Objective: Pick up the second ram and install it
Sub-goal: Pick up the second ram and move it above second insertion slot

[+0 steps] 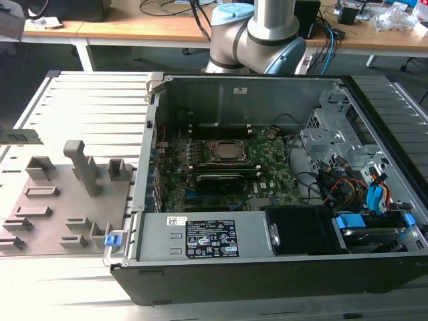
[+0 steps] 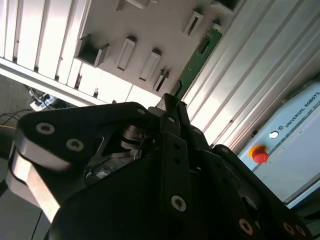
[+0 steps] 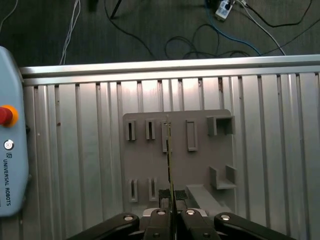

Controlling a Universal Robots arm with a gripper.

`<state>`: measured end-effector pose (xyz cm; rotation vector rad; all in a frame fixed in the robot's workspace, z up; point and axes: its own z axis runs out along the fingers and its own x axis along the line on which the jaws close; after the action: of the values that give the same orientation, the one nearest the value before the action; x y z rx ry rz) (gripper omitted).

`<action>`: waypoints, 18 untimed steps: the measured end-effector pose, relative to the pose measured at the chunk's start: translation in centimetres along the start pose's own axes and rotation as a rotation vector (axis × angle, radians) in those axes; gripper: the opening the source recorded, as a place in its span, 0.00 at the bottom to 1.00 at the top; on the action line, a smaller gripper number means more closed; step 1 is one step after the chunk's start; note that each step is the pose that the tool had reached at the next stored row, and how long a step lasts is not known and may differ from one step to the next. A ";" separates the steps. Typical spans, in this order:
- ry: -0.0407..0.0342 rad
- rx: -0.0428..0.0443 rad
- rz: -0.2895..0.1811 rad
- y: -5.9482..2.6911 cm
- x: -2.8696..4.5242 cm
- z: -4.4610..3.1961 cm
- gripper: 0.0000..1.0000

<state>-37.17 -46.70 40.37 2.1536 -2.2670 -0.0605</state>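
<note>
The second ram is a thin green stick, seen edge-on (image 3: 169, 160) in the first wrist view. It runs out from between my gripper's (image 3: 170, 194) black fingers. In the second wrist view its green face (image 2: 198, 54) reaches away from the gripper (image 2: 171, 102), which is shut on it. It hangs above the grey holder plate (image 3: 200, 165) with its narrow slots. At the exterior view's left edge, a green stick (image 1: 21, 137) shows above that plate (image 1: 53, 200). The motherboard (image 1: 274, 177) lies in the open computer case, with dark ram slots (image 1: 221, 180) just in front of the CPU socket (image 1: 226, 152).
The plate rests on a ribbed aluminium table (image 3: 280, 150). A pale blue control box with a red stop button (image 3: 5, 115) sits beside the plate. The case's metal walls (image 1: 200, 237), drive cages and cables (image 1: 348, 187) surround the motherboard. The arm's base (image 1: 257, 40) stands behind the case.
</note>
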 end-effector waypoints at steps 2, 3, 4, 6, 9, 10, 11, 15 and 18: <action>0.0001 -0.0005 -0.001 -0.01 -0.49 -0.16 0.14; -0.0001 -0.0005 -0.002 0.00 -0.79 -0.37 0.14; -0.0002 -0.0006 -0.002 0.00 -0.99 -0.53 0.14; -0.0003 -0.0008 -0.003 0.01 -1.37 -0.79 0.14; -0.0003 -0.0008 -0.004 0.04 -1.84 -1.27 0.14; -0.0002 -0.0008 -0.005 0.05 -2.00 -1.47 0.14; -0.0003 -0.0007 -0.005 0.05 -2.03 -1.50 0.14; -0.0007 -0.0008 -0.005 0.05 -2.03 -1.51 0.14; -0.0006 -0.0009 -0.005 -0.25 -2.05 -1.53 0.14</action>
<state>-36.76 -44.69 41.92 2.1590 -2.2617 -0.0622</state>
